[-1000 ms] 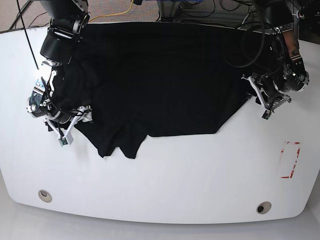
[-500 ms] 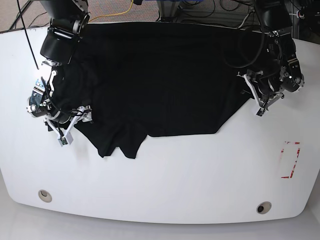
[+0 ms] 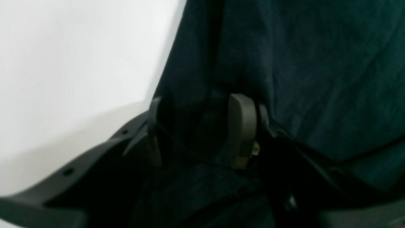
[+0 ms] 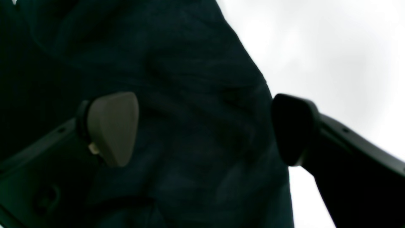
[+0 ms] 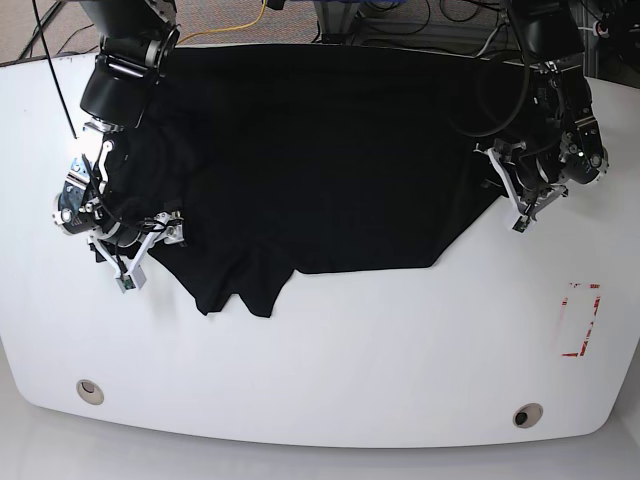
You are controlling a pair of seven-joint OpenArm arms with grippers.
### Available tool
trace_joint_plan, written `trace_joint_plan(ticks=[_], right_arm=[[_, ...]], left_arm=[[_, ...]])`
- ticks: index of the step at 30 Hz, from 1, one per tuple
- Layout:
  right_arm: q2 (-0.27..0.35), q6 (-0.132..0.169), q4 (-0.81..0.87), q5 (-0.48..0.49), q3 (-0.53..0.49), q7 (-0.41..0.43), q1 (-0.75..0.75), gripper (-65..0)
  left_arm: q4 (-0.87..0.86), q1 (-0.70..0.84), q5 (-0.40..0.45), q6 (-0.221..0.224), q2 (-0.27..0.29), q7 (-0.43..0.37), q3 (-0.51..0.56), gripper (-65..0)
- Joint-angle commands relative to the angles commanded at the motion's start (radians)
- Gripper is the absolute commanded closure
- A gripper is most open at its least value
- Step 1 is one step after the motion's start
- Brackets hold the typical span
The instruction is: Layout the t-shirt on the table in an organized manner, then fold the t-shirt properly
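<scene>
Across the robot's side of the white surface (image 5: 330, 370), the black t-shirt (image 5: 330, 170) lay broad and rumpled, its long axis running from one arm's side to the other's. Its lower border, as the base view showed it, dipped unevenly toward the camera, with two small points of cloth near the right arm and a slanting edge rising toward the left arm.

The left end effector (image 3: 201, 131) was poised at that slanting edge, its fingers parted by a modest gap with dark cloth showing between them. In its wrist view the garment's border ran down to the finger on the view's left, bare surface lay beyond it, and the bulk of the cloth spread off to the view's right. Whether the fingertips touched the fabric could not be told.

The right end effector (image 4: 204, 128) stood at the opposite end, its fingers set much wider. The border passed between them, close to the finger on the view's right, while most of the shirt lay toward the view's left. No pinch of cloth could be seen there.

The left arm was the nearer to the slanting edge, and the right to the two points. Each seemed placed to take its own end, though closing on the left might have gathered more than one layer.
</scene>
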Motion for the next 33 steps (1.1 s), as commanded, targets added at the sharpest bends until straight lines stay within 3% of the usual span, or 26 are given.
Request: trace_joint_plan(ticks=[11, 19, 30, 33], right_arm=[[0.000, 0.000, 0.000, 0.000, 0.000, 0.000, 0.000, -65.0], [0.000, 0.000, 0.000, 0.000, 0.000, 0.000, 0.000, -65.0], [0.000, 0.000, 0.000, 0.002, 0.002, 0.000, 0.000, -65.0], [0.000, 0.000, 0.000, 0.002, 0.002, 0.000, 0.000, -65.0]], left_arm=[[0.072, 0.005, -0.002, 0.000, 0.005, 0.034, 0.002, -25.7], [0.069, 0.000, -0.002, 0.000, 0.000, 0.034, 0.041, -7.5], [0.069, 0.000, 0.002, 0.000, 0.000, 0.034, 0.061, -7.1], [0.069, -0.002, 0.003, 0.000, 0.000, 0.034, 0.060, -11.1]])
